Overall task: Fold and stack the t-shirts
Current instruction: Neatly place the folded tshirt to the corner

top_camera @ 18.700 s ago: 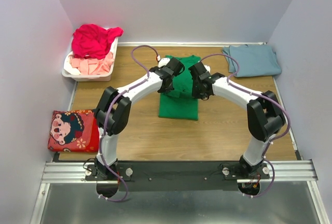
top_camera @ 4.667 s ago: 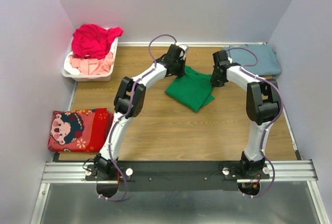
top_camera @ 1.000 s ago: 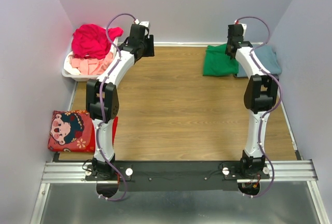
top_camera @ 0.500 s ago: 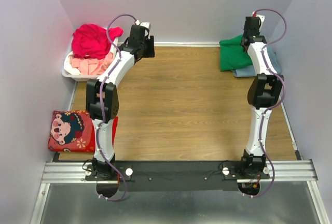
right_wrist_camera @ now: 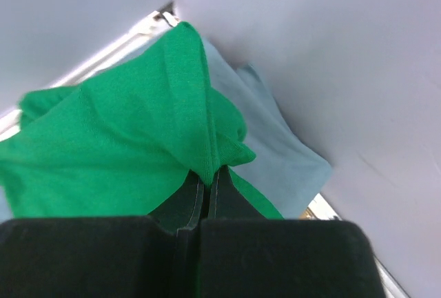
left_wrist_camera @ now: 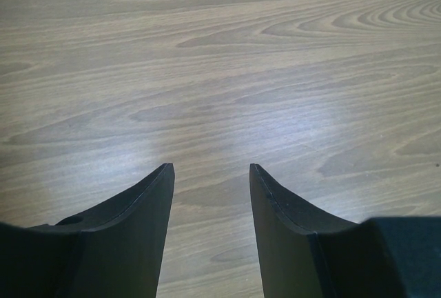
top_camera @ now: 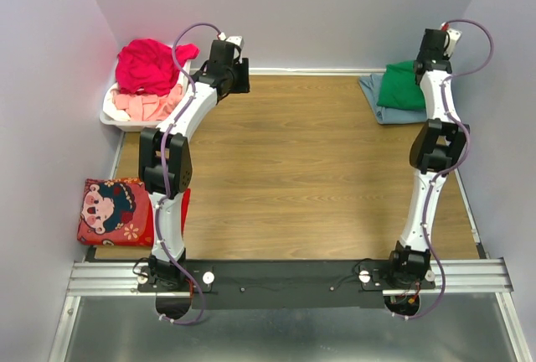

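Top external: right claw (right_wrist_camera: 207,176) pinching green tee (top_camera: 400,88) reached blue-grey tee (top_camera: 388,112); left claw (left_wrist_camera: 210,168) wide.

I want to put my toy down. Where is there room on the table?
The table is bare across its middle, from the white basket and left gripper to the blue-grey shirt. The far right corner is crowded: the right gripper pinches the green shirt over the blue-grey one.

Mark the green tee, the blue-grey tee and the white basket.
green t-shirt (top_camera: 400,87), top external view, middle of the folded cloth.
blue-grey t-shirt (top_camera: 394,116), top external view, near edge showing below the green one.
white basket (top_camera: 138,123), top external view, near wall.
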### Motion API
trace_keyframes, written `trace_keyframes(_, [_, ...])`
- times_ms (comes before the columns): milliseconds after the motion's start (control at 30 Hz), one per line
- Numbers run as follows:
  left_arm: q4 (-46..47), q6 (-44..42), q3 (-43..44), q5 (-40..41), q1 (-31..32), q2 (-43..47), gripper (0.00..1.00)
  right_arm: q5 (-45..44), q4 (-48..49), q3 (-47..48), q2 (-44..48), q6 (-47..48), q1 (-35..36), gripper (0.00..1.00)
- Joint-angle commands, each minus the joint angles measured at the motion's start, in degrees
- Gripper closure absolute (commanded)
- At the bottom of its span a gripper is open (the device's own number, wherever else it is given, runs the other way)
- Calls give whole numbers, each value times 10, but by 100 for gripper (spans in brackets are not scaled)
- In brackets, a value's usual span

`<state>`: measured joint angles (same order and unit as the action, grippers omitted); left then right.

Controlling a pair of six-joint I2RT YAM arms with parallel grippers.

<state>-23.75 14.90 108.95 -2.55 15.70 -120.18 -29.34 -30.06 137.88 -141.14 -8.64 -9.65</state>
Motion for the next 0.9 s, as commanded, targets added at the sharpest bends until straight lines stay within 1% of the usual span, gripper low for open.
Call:
trace_keyframes(0, [-19,-7,29,-7,-4,-10,43,-19,6,24,-43,-11,-3,99])
trace_keyframes(100, [-24,-8,36,-7,-4,-16,43,-4,10,29,-67,-15,-4,99])
trace_keyframes(133, [-25,-8,37,-7,-4,-18,43,-3,11,31,-77,-17,-4,97])
trace_keyframes(233, [-28,-10,36,-9,-4,-20,43,2,11,45,-89,-29,-5,69])
trace_keyframes(267, [-29,-11,36,-10,-4,-20,43,2,11,50,-93,-33,-5,51])
trace_keyframes(300, [-29,-11,34,-11,-4,-21,43,3,11,55,-95,-37,-6,43])
trace_keyframes(367, [-30,-12,34,-12,-4,-23,43,3,12,73,-96,-41,-7,32])
trace_keyframes(400, [-31,-13,36,-12,-4,-23,43,2,12,78,-94,-42,-7,30])
trace_keyframes(500, [-32,-14,39,-12,-4,-24,43,-8,14,84,-79,-44,-7,28])
trace_keyframes(667, [-32,-14,46,-11,-4,-28,43,-25,15,77,-45,-43,-7,27])
trace_keyframes(867, [-31,-10,54,-9,-4,-29,43,-21,14,40,22,-48,-6,27])
